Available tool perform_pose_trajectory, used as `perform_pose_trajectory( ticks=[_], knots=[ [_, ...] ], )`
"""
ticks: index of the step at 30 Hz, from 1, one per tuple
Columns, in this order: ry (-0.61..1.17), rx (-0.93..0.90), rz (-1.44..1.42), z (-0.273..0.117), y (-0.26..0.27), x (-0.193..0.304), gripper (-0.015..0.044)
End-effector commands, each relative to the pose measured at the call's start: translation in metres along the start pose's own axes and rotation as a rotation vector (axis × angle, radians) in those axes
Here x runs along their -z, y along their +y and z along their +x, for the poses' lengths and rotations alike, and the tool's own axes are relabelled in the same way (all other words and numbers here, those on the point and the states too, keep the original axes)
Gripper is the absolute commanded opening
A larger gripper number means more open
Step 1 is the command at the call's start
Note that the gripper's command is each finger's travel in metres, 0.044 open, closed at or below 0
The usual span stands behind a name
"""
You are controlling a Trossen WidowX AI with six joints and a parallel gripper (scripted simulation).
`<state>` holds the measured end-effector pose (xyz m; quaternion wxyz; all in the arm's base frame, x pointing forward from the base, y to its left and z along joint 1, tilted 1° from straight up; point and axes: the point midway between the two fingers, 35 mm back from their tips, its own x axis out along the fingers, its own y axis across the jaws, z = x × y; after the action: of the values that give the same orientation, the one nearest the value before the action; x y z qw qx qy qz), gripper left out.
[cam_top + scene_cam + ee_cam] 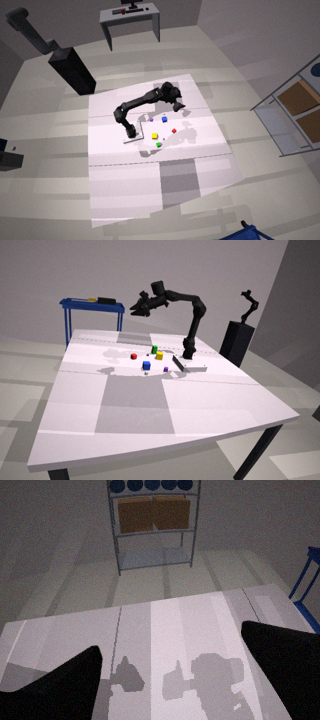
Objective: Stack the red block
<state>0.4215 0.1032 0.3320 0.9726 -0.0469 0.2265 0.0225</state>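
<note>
The red block (174, 130) (133, 356) sits on the table, apart from the other blocks. The green tower (158, 144) (154, 349) stands upright, taller than it is wide, close to the yellow block, with nothing on top. My gripper (130, 311) (173, 642) is open and empty. It is held high above the table, pointing outward and slightly down, away from the arm's base. In the wrist view neither the red block nor the green tower shows; only table, shadows and the room beyond lie between the fingers.
A yellow block (154, 136) (159, 355) stands beside the green tower. A blue block (164, 119) (146, 365) and a small purple block (151, 119) (165, 369) are on the other side of the yellow one. Tiny grey pieces (163, 138) (146, 373) lie among them.
</note>
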Motion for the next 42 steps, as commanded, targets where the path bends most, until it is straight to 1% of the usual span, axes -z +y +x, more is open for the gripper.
perform_pose_trajectory(
  ticks=[1, 6, 10, 15, 21, 24, 31, 39, 42],
  knots=[
    [0.176, -0.01, -0.125, 0.031, -0.009, 0.035, 0.044],
    [0.392, -0.042, -0.248, 0.062, -0.025, 0.084, 0.044],
    [0.558, -0.095, -0.329, 0.078, -0.037, 0.122, 0.044],
    [0.767, -0.2, -0.415, 0.087, -0.052, 0.169, 0.044],
    [0.993, -0.37, -0.47, 0.088, -0.068, 0.221, 0.044],
    [1.016, -0.391, -0.474, 0.083, -0.076, 0.229, 0.044],
    [1.016, -0.391, -0.474, 0.083, -0.076, 0.23, 0.044],
    [1.016, -0.391, -0.474, 0.103, -0.072, 0.266, 0.044],
    [1.016, -0.391, -0.474, 0.105, -0.072, 0.27, 0.044]
  ],
)
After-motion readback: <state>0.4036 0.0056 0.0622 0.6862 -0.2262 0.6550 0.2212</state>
